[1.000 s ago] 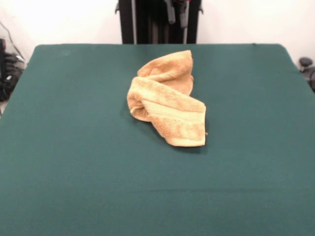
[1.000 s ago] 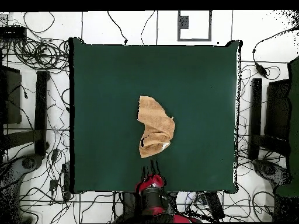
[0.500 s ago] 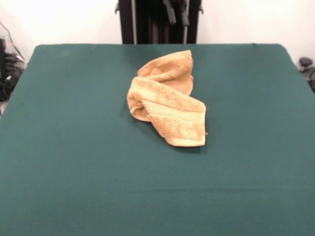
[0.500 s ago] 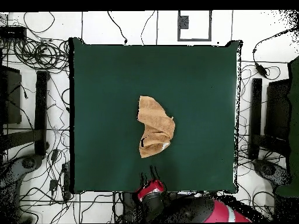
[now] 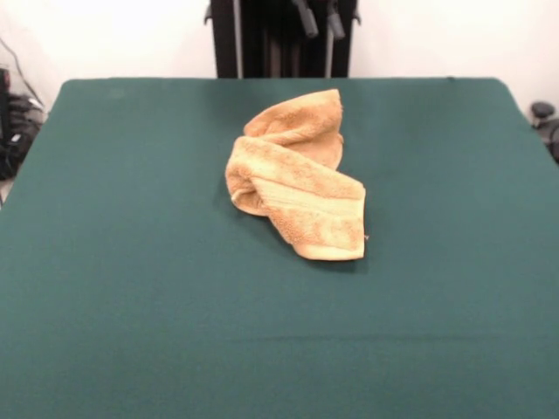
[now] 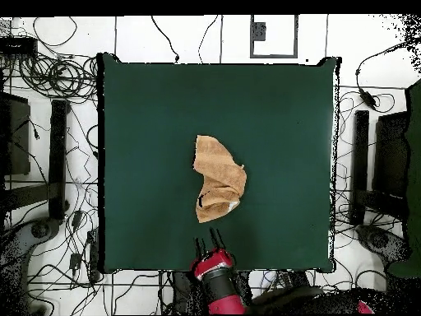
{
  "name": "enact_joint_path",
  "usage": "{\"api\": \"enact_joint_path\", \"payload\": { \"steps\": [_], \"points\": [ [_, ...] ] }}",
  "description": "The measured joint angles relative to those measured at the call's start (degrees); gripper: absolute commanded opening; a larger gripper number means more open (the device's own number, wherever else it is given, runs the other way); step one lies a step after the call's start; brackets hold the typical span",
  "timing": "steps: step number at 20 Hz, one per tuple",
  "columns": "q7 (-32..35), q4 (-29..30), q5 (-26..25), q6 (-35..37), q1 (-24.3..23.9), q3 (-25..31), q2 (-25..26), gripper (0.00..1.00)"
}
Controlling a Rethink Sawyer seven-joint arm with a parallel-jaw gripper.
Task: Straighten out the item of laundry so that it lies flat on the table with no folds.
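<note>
One broad rectangular table (image 5: 131, 288) draped in plain dark green cloth carries a crumpled tan-orange terry hand towel (image 5: 297, 179) at centre frame, twisted and doubled over itself. Soft, light and limp, it should drape from wherever it is lifted; the free corner at its lower right edge looks the best hold. The overhead view shows the red-and-black gripper (image 6: 208, 243) near the bottom table edge, just short of the towel (image 6: 218, 189), its two prongs spread apart and empty. Front view alone reveals the folds' height.

Red arm (image 6: 220, 290) drawn back, tool (image 6: 207, 244) spread, empty
</note>
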Motion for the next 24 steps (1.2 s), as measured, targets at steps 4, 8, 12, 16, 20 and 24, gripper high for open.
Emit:
{"api": "enact_joint_path", "payload": {
  "steps": [4,8,12,16,20,24],
  "points": [
    [2.33,-0.88,-0.53,0.91,-2.16,2.39,-0.4,1.0],
    [4.43,-2.45,-2.4,2.04,-4.08,4.63,-0.38,1.0],
    [6.48,-4.05,-4.3,2.88,-5.69,6.67,-0.38,1.0],
    [8.56,-6.12,-5.79,3.18,-7.23,8.39,0.08,1.0],
    [9.73,-7.14,-5.98,3.17,-7.65,9.45,0.39,1.0],
    [10.13,-8.14,-5.99,3.19,-7.75,9.92,0.35,1.0]
  ]
}}
